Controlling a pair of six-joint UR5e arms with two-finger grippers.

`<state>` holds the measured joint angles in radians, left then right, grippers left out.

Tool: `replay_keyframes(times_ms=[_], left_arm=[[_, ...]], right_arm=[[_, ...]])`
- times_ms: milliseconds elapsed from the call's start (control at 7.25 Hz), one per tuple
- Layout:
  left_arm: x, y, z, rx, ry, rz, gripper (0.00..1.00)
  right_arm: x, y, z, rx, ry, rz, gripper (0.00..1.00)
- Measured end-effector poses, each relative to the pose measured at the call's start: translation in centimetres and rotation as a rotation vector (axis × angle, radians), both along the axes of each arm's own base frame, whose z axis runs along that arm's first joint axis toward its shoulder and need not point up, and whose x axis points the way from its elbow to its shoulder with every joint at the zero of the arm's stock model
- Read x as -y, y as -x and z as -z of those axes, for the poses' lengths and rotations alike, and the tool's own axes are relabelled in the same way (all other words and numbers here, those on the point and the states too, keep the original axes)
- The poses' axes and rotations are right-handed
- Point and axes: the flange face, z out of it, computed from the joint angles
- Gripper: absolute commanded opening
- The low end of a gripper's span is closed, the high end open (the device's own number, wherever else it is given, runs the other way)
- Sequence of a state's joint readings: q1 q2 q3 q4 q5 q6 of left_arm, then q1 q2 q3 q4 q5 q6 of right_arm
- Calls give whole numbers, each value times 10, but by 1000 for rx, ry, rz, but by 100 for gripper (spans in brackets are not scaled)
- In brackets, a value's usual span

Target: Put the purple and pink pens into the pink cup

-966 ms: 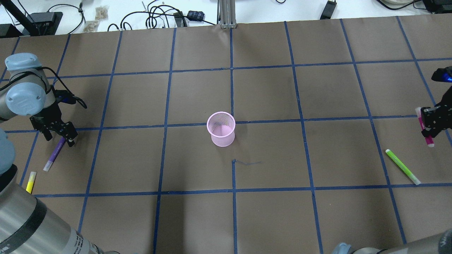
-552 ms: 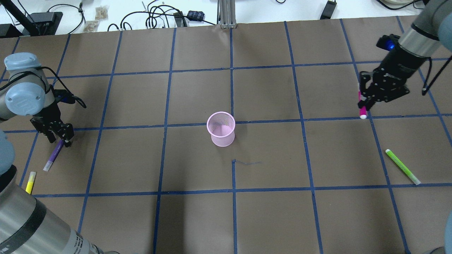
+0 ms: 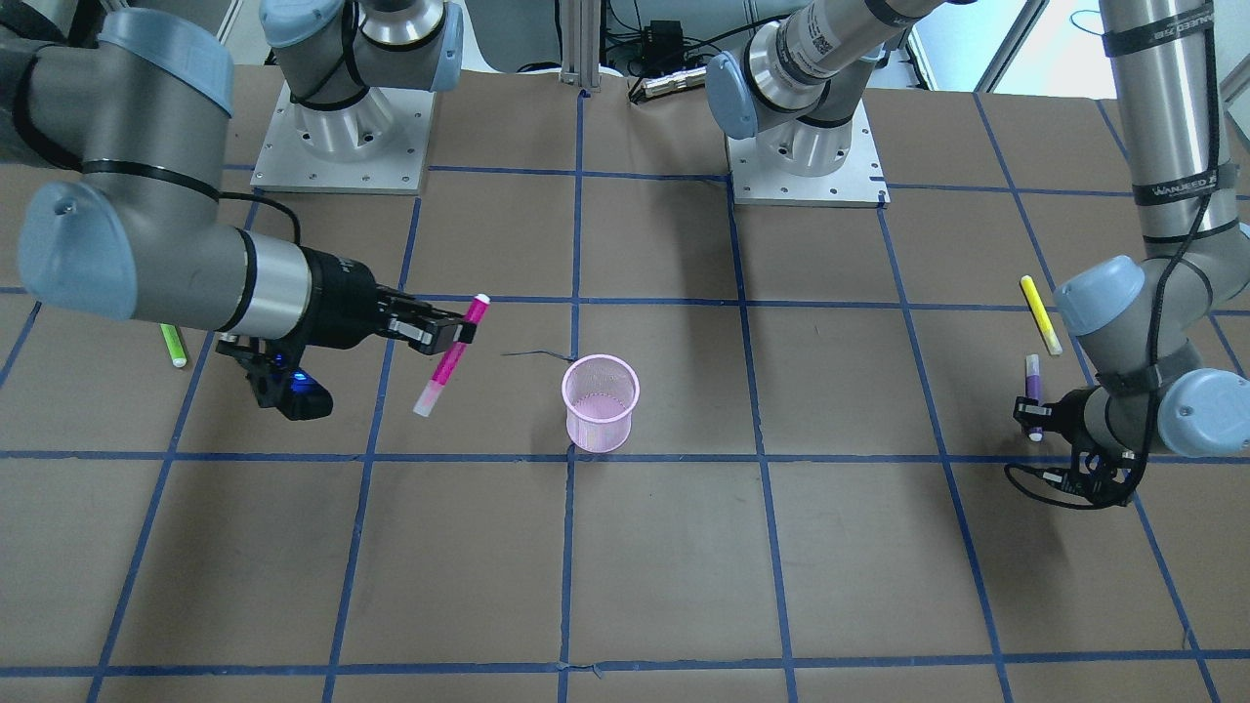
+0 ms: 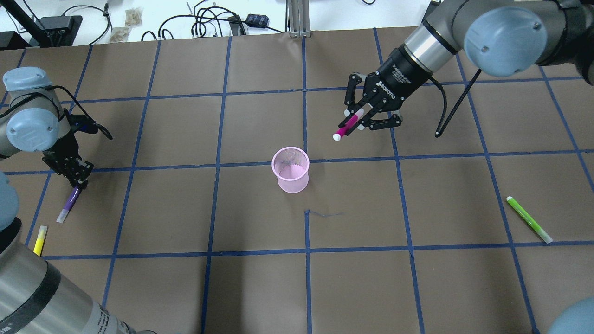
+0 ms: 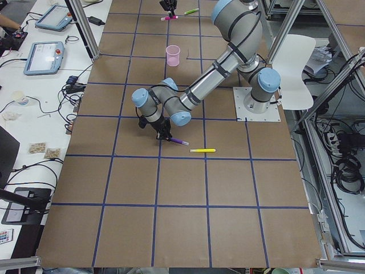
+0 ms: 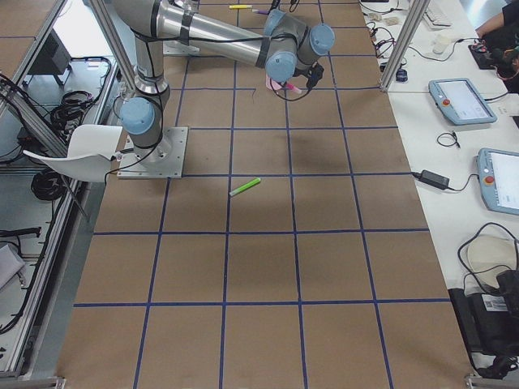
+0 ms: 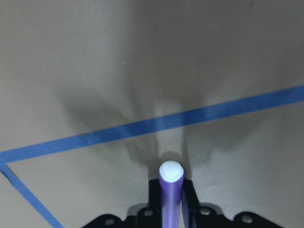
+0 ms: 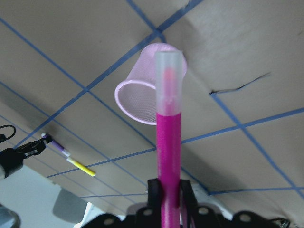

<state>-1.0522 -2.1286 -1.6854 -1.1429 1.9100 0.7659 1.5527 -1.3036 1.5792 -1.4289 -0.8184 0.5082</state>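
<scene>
Right gripper point(image 4: 353, 119) is clamped on the pink pen point(image 4: 345, 127), pink cup point(image 4: 291, 176) out ahead of its jaws; left gripper point(image 4: 77, 183) is pinching the purple pen point(image 4: 69, 202).

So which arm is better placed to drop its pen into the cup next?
Right. The right gripper holds the pink pen aloft, close to the pink cup. The left gripper has the purple pen low at the table, far out to the side.
</scene>
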Motion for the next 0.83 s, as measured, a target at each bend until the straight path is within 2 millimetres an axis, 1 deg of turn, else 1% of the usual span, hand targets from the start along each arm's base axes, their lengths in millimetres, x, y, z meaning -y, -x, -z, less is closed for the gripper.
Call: replay_keyframes(times_ms=[138, 276, 552, 690, 828], left_arm=[[4, -1, -6, 8, 25, 19, 0], [7, 0, -14, 6, 50, 28, 0], [11, 10, -32, -29, 104, 38, 0], [12, 17, -43, -35, 121, 46, 0], [13, 27, -53, -38, 127, 58, 0]], right_arm=[[-8, -22, 6, 91, -56, 44, 0], [-19, -39, 20, 190, -113, 85, 0], [-39, -55, 52, 331, -188, 154, 0], [-46, -59, 63, 368, -214, 174, 0], [-48, -62, 76, 387, -241, 187, 0]])
